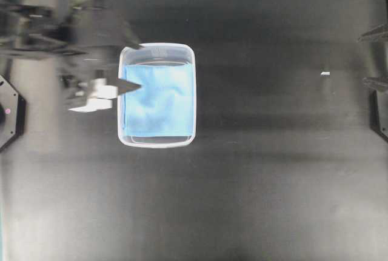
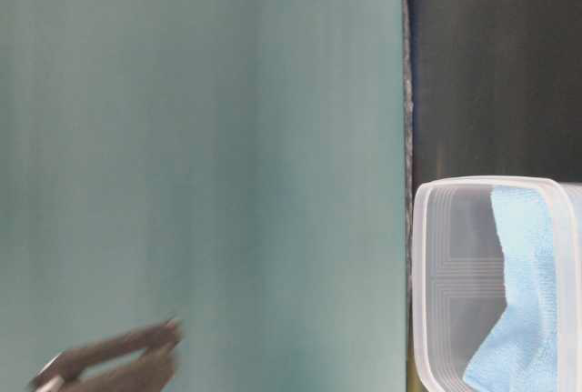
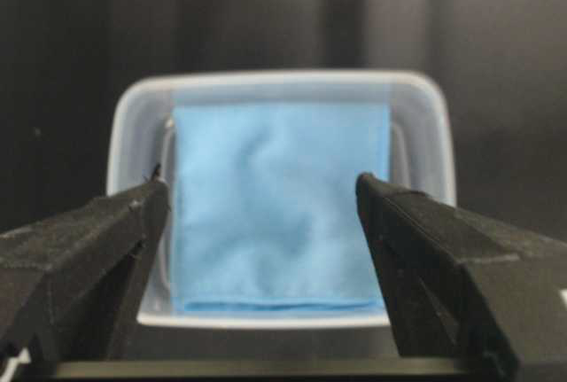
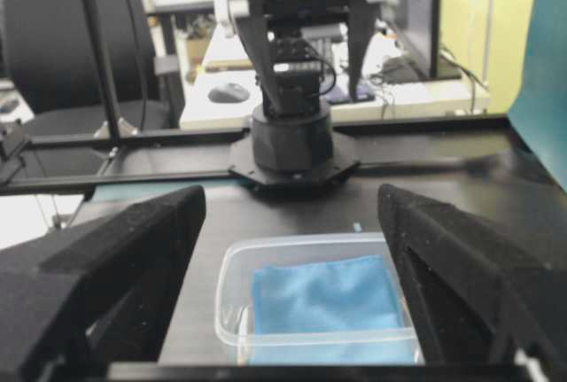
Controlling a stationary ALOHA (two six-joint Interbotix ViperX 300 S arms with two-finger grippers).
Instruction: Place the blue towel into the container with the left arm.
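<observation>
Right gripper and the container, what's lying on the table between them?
Mostly bare black table; only a small white speck lies between the right gripper and the container, overhead view.

You see the blue towel (image 1: 159, 100) lying inside the container (image 1: 156, 50), which sits on the table (image 1: 254, 188) left of centre in the overhead view. The left gripper (image 1: 134, 66) hangs at the container's left rim, its fingers wide apart. The right gripper (image 1: 373, 58) sits well apart at the right edge.
</observation>
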